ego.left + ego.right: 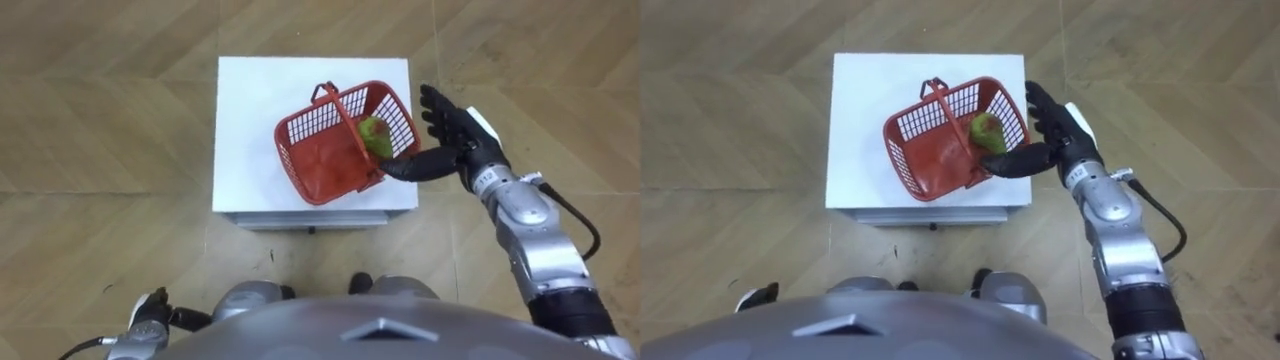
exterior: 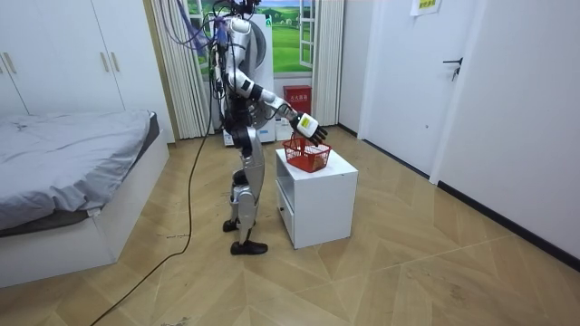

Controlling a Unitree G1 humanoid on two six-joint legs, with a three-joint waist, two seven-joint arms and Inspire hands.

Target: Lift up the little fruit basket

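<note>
A red plastic fruit basket (image 1: 300,170) with a hoop handle (image 1: 345,112) stands askew on the white cabinet top (image 1: 250,110). A green fruit (image 1: 376,137) lies in the basket's right corner. My right hand (image 1: 455,135) is open just off the basket's right side, fingers straight and pointing away from me, while the thumb reaches left to the near right corner of the rim. My left hand (image 1: 150,318) hangs low by my left side. In the room view I stand close against the cabinet (image 2: 317,195), with the right hand (image 2: 308,125) over the basket (image 2: 306,156).
The cabinet is small and has a drawer front facing me. Wooden floor surrounds it. In the room view a bed (image 2: 72,172) lies at the left, curtains and a window are behind me, and a door (image 2: 453,81) is at the right.
</note>
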